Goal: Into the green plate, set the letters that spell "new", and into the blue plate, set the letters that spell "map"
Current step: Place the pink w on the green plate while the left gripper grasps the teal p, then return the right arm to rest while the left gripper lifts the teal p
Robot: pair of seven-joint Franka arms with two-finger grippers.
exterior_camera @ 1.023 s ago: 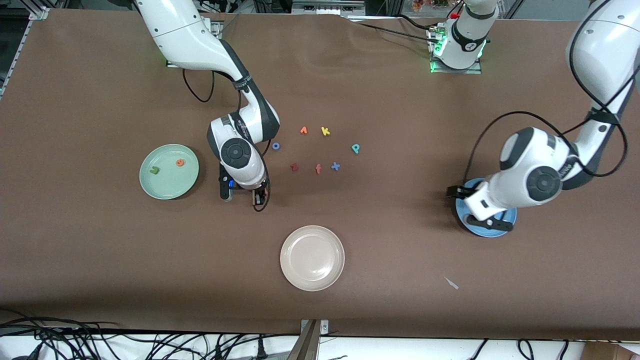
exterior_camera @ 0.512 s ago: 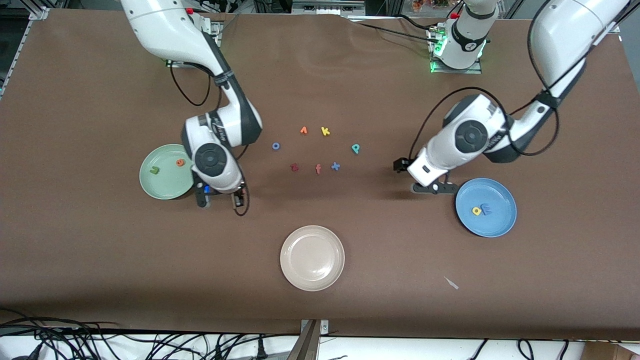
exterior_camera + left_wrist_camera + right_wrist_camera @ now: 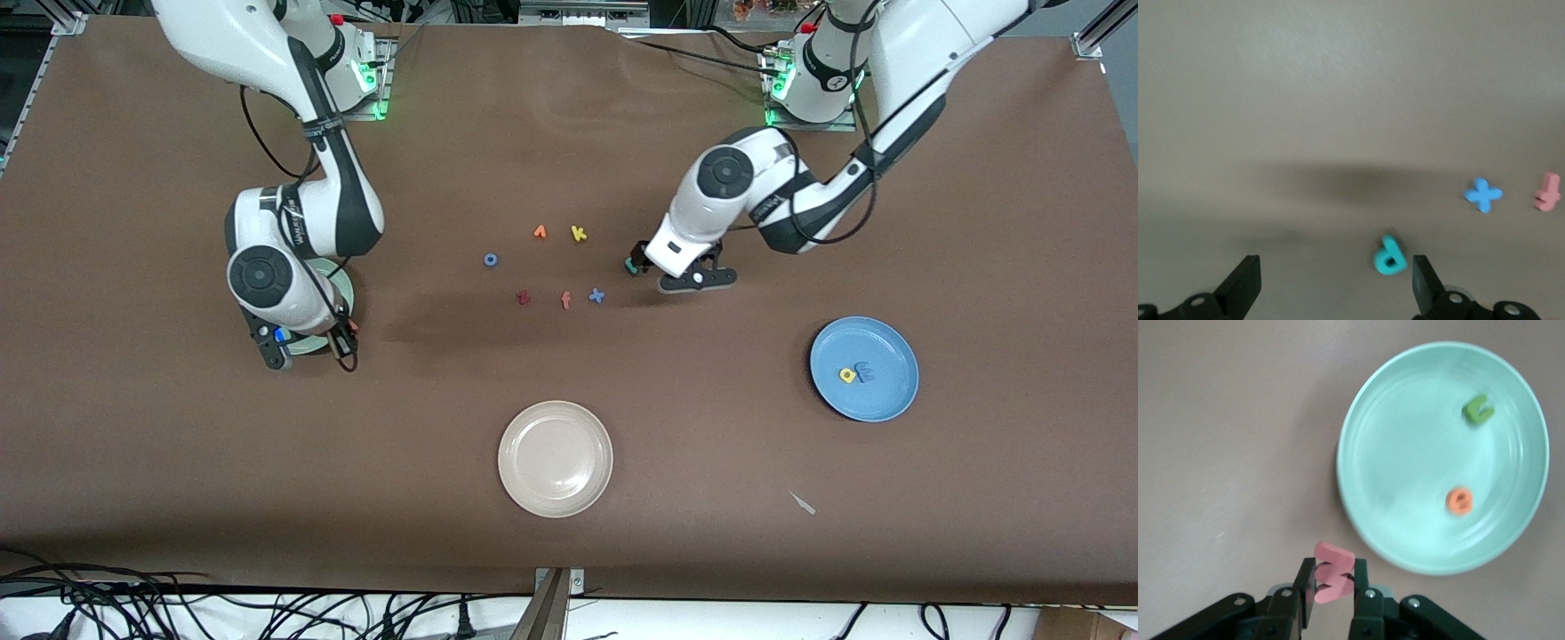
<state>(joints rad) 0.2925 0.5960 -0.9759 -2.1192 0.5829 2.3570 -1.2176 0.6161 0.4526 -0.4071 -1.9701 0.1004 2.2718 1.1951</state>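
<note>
Right gripper (image 3: pixel 1333 585): fingers clamped on the pink w (image 3: pixel 1334 572), up in the air just off the rim of the green plate (image 3: pixel 1365 540). In that plate, well apart: green n (image 3: pixel 1477 409), orange e (image 3: pixel 1460 501). In the front view, plate (image 3: pixel 348 293) mostly hidden under the right arm, at 9 o'clock of the loose letters.

Left gripper (image 3: pixel 1333 283): fingers spread wide, nothing held, up in the air over the table with the teal p (image 3: pixel 1390 255) between them, closer to one finger. Blue x (image 3: pixel 1483 195) and pink f (image 3: pixel 1547 191) lying near.

Loose cluster at table centre: blue o (image 3: pixel 490 260), small orange letter (image 3: pixel 540 232), yellow k (image 3: pixel 579 234), dark red z (image 3: pixel 524 298).

Blue plate (image 3: pixel 889 405) at 4 o'clock of the cluster, holding yellow a (image 3: pixel 847 375) and blue m (image 3: pixel 864 372), touching.

Beige plate (image 3: pixel 556 459) at 6 o'clock of the cluster.
</note>
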